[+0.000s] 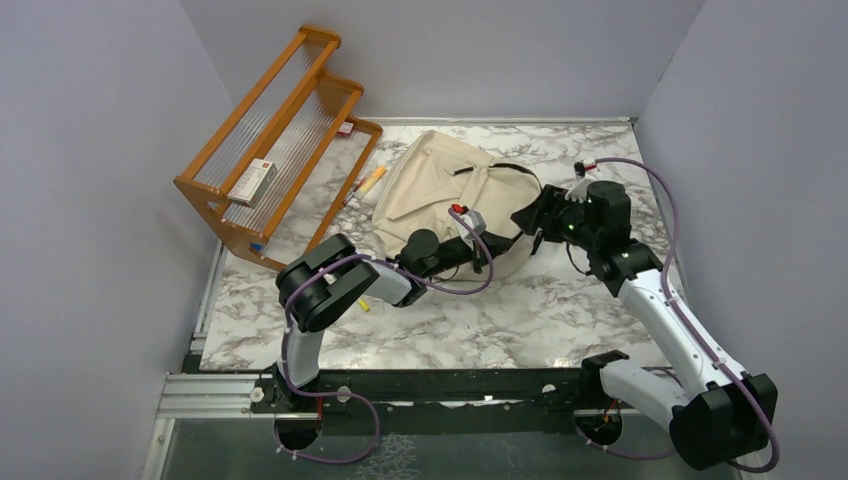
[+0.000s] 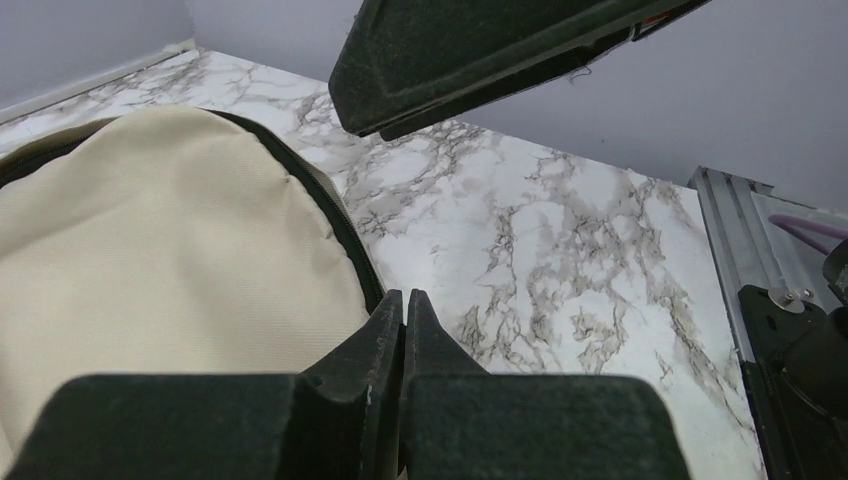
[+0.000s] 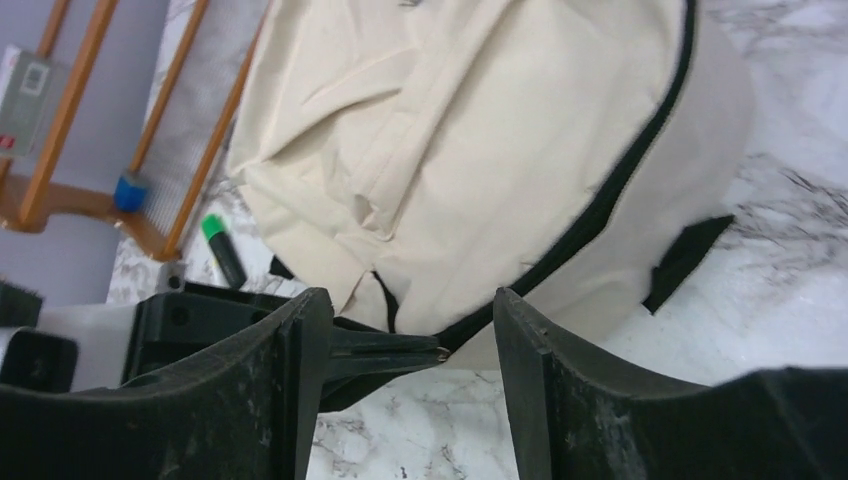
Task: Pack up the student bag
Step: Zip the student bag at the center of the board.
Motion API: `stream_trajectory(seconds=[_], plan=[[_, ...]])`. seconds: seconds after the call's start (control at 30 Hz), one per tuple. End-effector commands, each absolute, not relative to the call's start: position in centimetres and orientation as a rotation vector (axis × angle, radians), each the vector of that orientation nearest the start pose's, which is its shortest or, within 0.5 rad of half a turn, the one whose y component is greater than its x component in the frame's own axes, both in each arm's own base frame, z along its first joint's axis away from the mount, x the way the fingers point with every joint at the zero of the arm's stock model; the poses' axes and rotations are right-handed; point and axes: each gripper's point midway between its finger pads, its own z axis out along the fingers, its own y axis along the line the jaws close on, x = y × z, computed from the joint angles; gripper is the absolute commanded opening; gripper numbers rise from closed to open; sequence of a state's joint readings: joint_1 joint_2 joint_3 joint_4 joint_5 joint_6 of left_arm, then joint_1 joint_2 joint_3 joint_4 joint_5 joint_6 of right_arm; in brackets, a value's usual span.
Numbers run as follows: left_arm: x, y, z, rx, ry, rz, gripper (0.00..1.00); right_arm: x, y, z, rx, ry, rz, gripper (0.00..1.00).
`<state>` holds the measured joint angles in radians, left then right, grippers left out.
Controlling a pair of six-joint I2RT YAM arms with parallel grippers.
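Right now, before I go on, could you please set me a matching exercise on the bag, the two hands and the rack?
Things:
1. student bag
2. left hand
3. right hand
4. wooden rack

Descriptions:
A. open, fingers spread by the bag's zipper
B. shut, tip at the bag's edge
C. orange-brown, at the table's far left
D. cream with a black zipper line, mid-table

Pairs: 1-D, 2-B, 3-A, 4-C
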<state>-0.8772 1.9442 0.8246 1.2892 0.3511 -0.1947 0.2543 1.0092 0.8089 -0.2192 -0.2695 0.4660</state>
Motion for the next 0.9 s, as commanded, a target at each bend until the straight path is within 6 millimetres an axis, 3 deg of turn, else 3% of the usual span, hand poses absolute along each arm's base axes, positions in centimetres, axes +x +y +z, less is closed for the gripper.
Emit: stream_trajectory(seconds=[0.0, 0.13, 0.47, 0.53, 0.77, 0.87], plan=[[27.7, -44.5, 17.3, 0.801, 1.258, -1.152, 0.0, 31.4, 11.6, 20.0, 0.275, 2.105, 0.555, 0.67], [27.4, -44.4, 17.5, 0.816, 1.248, -1.156, 0.0, 31.6, 11.4, 17.9, 0.392, 2.193, 0.531, 0.7], [26.9, -44.2, 17.5, 0.852, 1.235, -1.153, 0.0, 32.4, 14.1, 14.0, 0.429, 2.347, 0.659, 0.68], [26.9, -44.2, 17.5, 0.854, 1.245, -1.153, 0.0, 32.6, 14.2, 13.8, 0.434, 2.351, 0.659, 0.59], [27.9, -43.2, 17.6, 0.827, 1.315, -1.113, 0.0, 33.0, 13.4, 14.0, 0.441, 2.318, 0.607, 0.05], [28.1, -42.8, 18.3, 0.834, 1.316, -1.109, 0.0, 33.0, 12.7, 14.0, 0.447, 2.316, 0.557, 0.0]])
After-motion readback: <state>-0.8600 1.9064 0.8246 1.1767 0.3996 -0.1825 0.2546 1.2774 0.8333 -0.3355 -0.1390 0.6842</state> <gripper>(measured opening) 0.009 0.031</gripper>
